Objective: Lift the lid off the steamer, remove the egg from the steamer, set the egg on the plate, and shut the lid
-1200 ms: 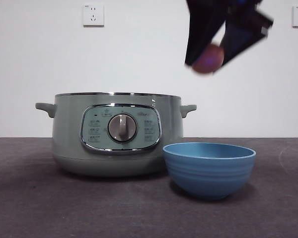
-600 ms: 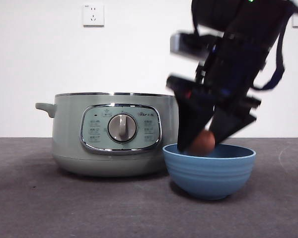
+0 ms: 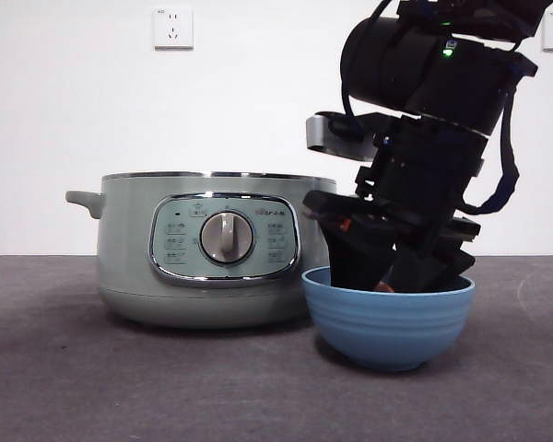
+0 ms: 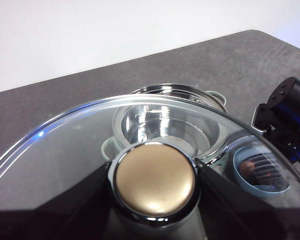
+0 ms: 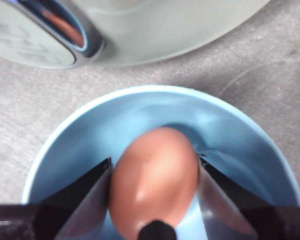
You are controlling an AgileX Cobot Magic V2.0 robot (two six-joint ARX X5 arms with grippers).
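Note:
The sage-green steamer (image 3: 217, 249) stands open on the table, its steel inside showing in the left wrist view (image 4: 170, 120). My left gripper (image 4: 155, 176) is shut on the round knob (image 4: 155, 187) of the lid (image 4: 65, 150) and holds it high above the steamer. My right gripper (image 3: 392, 274) reaches down into the blue plate (image 3: 387, 322), a deep bowl right of the steamer. It is shut on the brown egg (image 5: 155, 200), held low inside the plate (image 5: 65, 130). Only a sliver of the egg (image 3: 383, 287) shows over the rim in the front view.
The plate stands close to the steamer's right front side, near its control panel (image 3: 224, 238). The steamer's left handle (image 3: 85, 201) sticks out. The right arm (image 3: 433, 120) towers over the plate. Dark table (image 3: 120, 387) lies in front.
My right gripper has come down with the egg from high above the plate into the plate. The steamer and the plate have not moved.

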